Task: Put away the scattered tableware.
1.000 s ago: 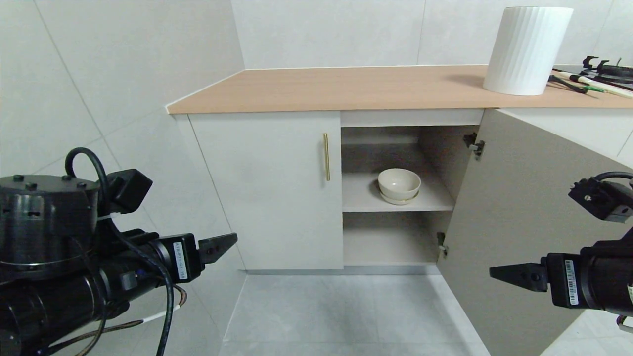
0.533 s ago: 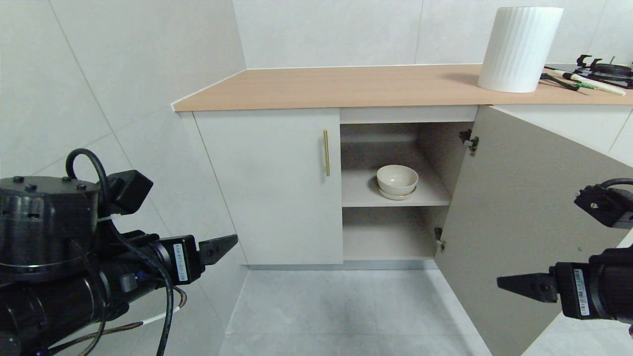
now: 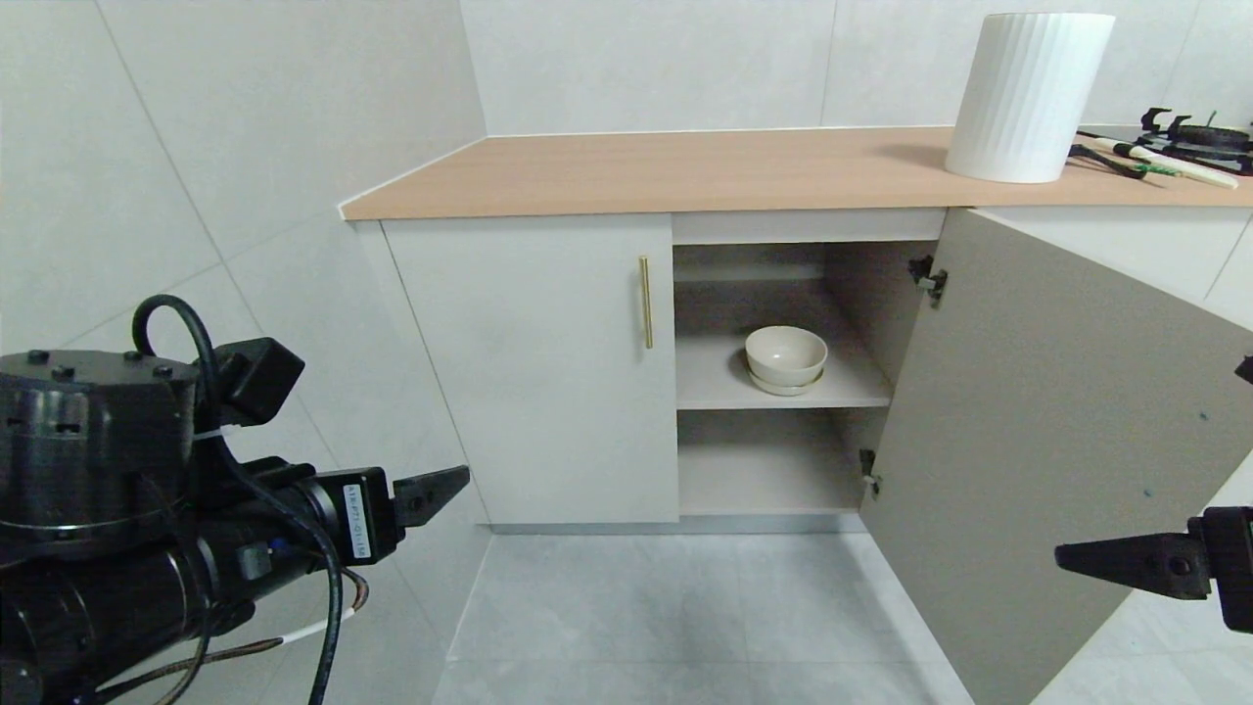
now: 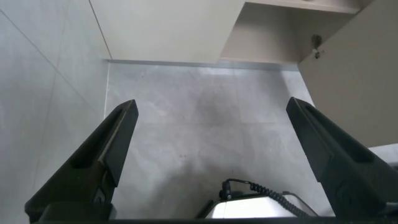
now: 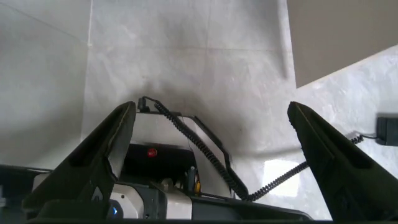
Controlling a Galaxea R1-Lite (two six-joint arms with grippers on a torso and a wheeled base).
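Right gripper has slid further out to the side since a second ago. It now sits low in front of the cabinet's open door, fingers spread wide with nothing between them. Left gripper has moved a little: it's low in front of the cabinet, off its closed side, fingers also wide apart and empty.

Tableware count: one bowl sitting on one plate, both on the single shelf inside the cabinet's open half. Two doors: one swung open, one shut with one gold handle. On top of the cabinet there's one white ribbed canister toward the open-door end, plus a few utensils past it, can't tell how many.
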